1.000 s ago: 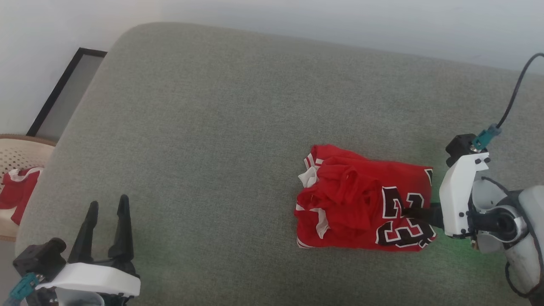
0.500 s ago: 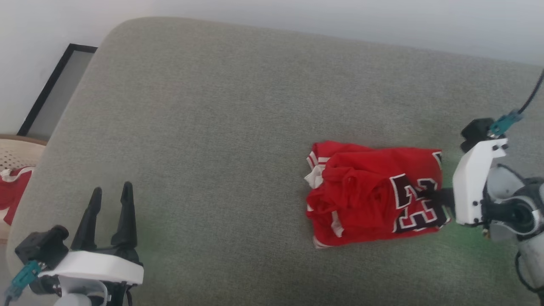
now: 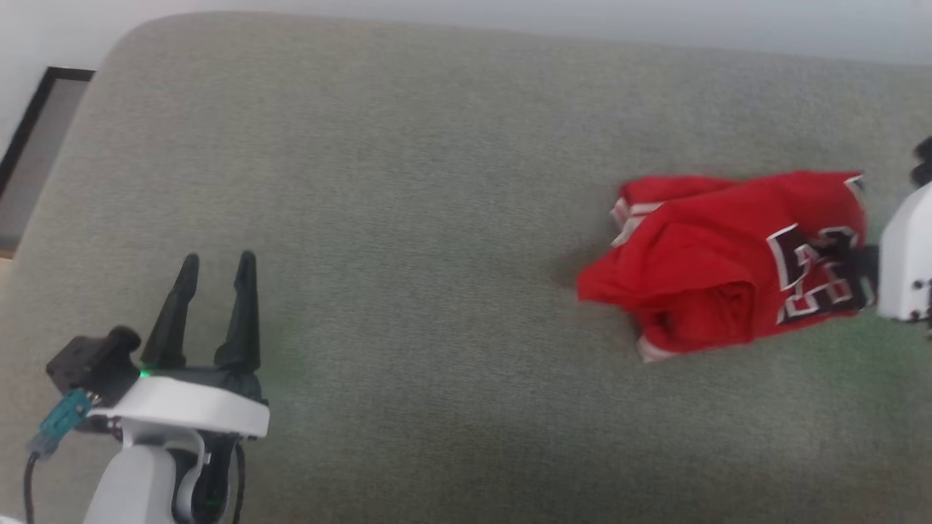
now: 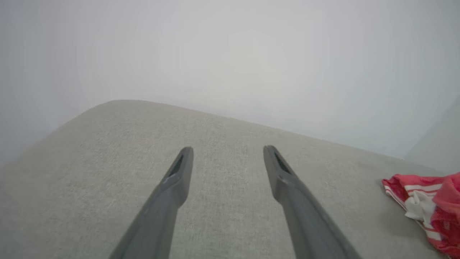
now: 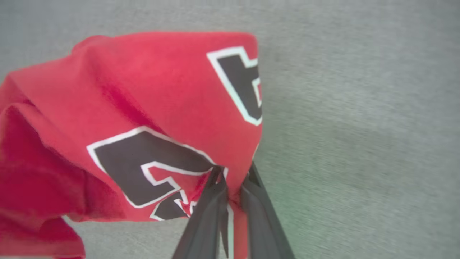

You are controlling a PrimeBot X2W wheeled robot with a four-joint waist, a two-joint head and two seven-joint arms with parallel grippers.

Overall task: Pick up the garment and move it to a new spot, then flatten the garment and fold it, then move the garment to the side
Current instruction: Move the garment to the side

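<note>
The garment (image 3: 713, 269), a crumpled red jersey with a black, white-outlined number, hangs bunched at the right of the grey-green cushion (image 3: 400, 182). My right gripper (image 3: 865, 268) is shut on its number end, at the frame's right edge. In the right wrist view the two fingers (image 5: 212, 201) pinch a fold of the garment (image 5: 161, 100), which drapes to the left above the cushion. My left gripper (image 3: 218, 258) stands open and empty at the lower left, far from the cloth. In the left wrist view the left gripper (image 4: 228, 149) is spread over bare cushion, with the garment's striped trim (image 4: 431, 212) at the right edge.
A dark-framed panel (image 3: 29, 145) leans beyond the cushion's upper left corner. A pale wall (image 3: 510, 14) runs behind the cushion's far edge. Bare cushion stretches between the two grippers.
My right gripper has shut on the garment's number end and pulled it up and to the right, and the bundle has loosened. The head camera has shifted. The left gripper stays open.
</note>
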